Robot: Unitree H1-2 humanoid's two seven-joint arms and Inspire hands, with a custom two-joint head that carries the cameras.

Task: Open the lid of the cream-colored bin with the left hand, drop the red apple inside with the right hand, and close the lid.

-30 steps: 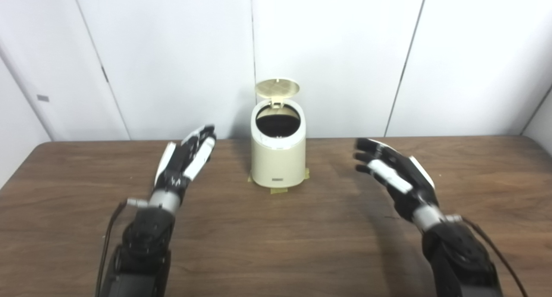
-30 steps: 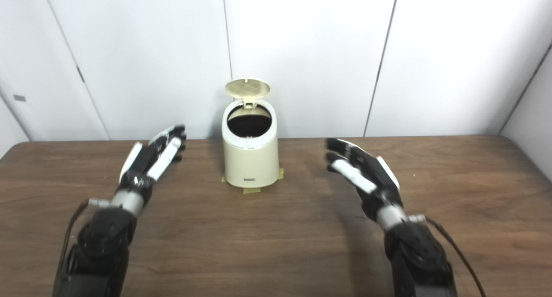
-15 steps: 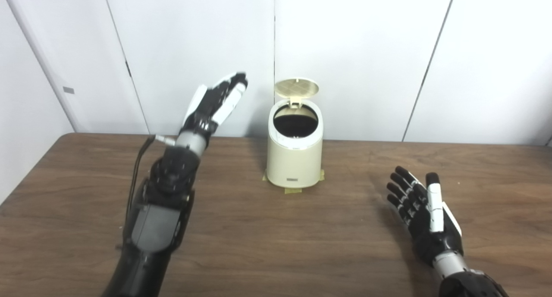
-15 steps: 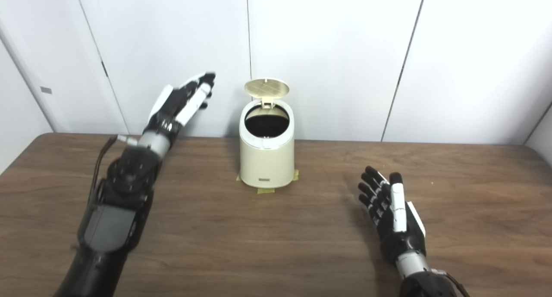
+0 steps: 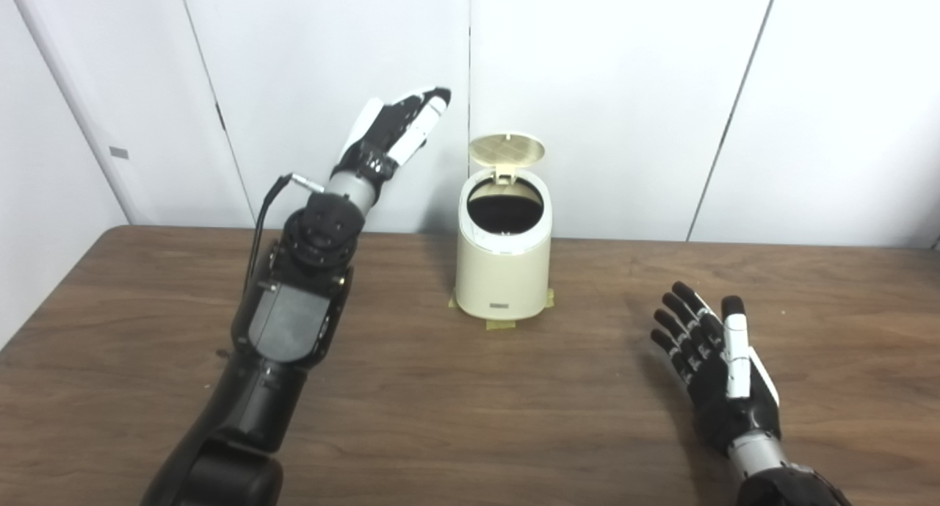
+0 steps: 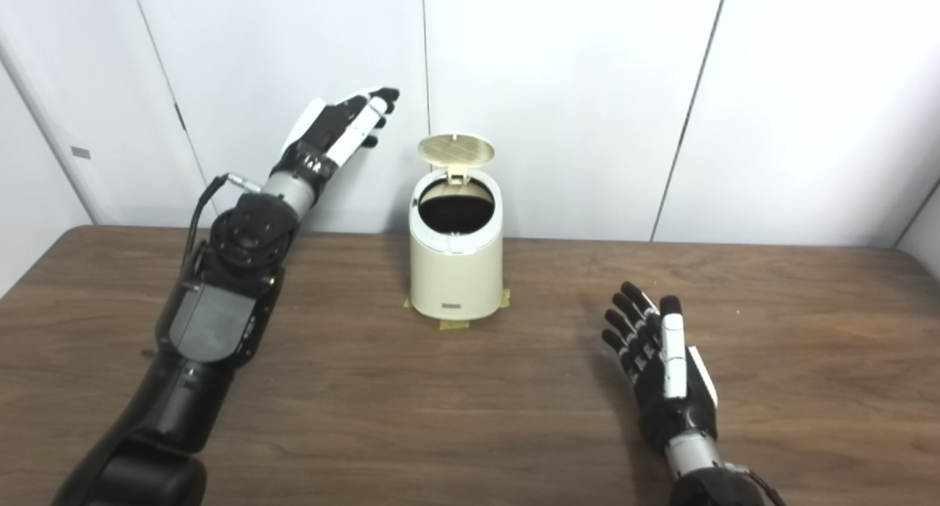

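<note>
lid [image 5: 507, 149]: light, stiff, hinged upright; press its top edge down
left hand [image 5: 393, 126]: fingers straight, empty
right hand [image 5: 716, 366]: fingers spread, empty

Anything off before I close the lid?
No apple shows anywhere: the bin's dark mouth reveals nothing, and both the right hand and left hand are open and empty. The lid stands upright.

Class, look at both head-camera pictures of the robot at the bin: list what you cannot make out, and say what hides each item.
1. Inside the cream-colored bin: both views show only a dark opening, so whether the apple lies there cannot be told.
2. Label on the bin's front base: too small to read.
3. Lid top face: turned away, since the lid stands upright.
4. Left hand palm: faces away from the cameras.
5. Right hand forearm: cut off by the bottom edge.
</note>
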